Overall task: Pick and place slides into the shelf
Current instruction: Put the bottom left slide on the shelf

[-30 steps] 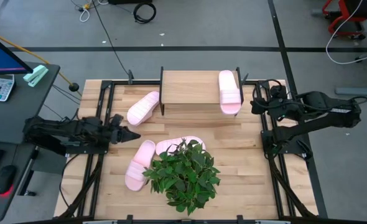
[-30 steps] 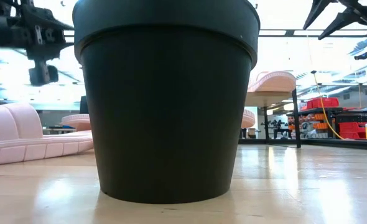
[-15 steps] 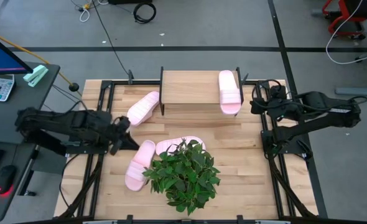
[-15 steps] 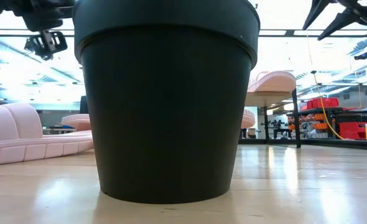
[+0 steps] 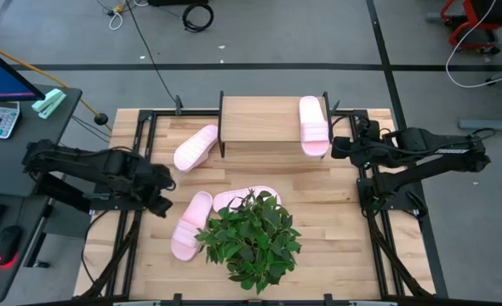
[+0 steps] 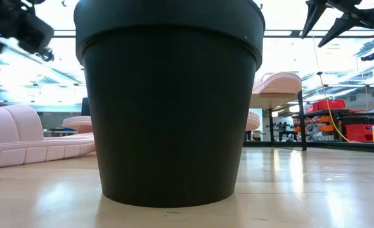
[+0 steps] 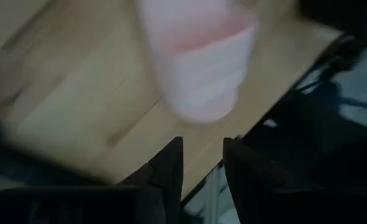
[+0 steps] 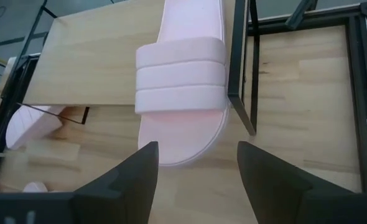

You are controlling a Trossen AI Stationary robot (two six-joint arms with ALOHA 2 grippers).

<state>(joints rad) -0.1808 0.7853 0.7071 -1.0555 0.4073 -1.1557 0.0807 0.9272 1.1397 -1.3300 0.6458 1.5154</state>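
One slide (image 5: 314, 124) is lying on the shelf (image 5: 259, 119), three others on the bench (image 5: 345, 221). Right tool (image 5: 336, 146) is hovering wide beside the shelf; left tool (image 5: 162, 202) is narrow, empty, near a bench slide (image 5: 191, 224).

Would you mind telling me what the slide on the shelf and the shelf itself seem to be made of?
Slide: likely soft moulded foam, matte pale pink; its strap shows rounded padded ribs.
Shelf: top looks like light unfinished or lightly sealed wood, with faint grain; the legs look like thin black metal bars.
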